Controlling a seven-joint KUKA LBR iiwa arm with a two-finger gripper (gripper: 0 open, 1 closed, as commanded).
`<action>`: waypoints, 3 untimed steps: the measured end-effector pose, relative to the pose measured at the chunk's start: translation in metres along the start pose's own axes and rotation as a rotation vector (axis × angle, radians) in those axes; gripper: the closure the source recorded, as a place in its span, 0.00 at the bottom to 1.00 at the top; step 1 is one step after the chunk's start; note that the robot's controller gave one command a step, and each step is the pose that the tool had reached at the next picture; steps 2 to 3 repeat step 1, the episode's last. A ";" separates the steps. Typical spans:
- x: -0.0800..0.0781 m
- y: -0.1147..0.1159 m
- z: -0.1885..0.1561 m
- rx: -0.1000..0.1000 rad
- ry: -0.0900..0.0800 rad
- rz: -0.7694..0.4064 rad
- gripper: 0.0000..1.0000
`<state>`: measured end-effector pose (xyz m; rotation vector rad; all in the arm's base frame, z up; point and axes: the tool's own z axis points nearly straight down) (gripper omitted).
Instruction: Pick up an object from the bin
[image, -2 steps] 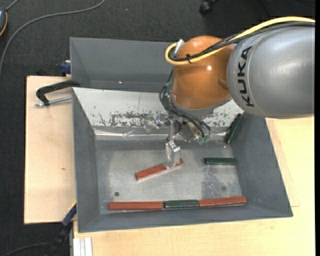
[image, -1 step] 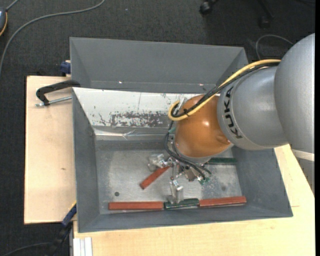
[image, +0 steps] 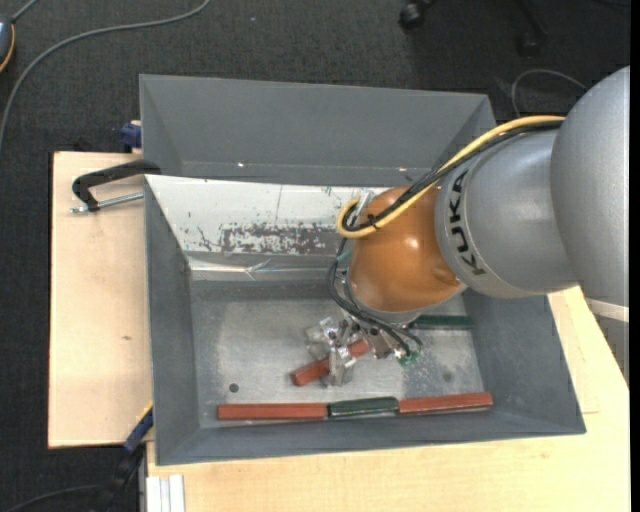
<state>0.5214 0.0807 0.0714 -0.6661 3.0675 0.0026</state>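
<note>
My gripper (image: 337, 354) is low over the bin floor near the middle, just below the arm's orange cover. A small red-brown block (image: 307, 375) lies tilted on the floor, its upper end right at the gripper's metal tip. Whether the block is clamped is hidden from this angle. Along the front wall lies a long red-brown bar (image: 272, 411), then a dark green bar (image: 363, 407) end to end with it.
A second red-brown bar (image: 445, 403) continues the row along the front wall to the right. A thin dark green piece (image: 442, 322) shows beside the cover at the right. A small dark speck (image: 233, 389) lies on the floor at the left.
</note>
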 end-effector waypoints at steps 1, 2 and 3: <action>0.006 0.029 -0.146 0.002 -0.010 0.045 1.00; 0.006 0.029 -0.146 0.002 -0.010 0.045 1.00; 0.006 0.029 -0.146 0.002 -0.010 0.045 1.00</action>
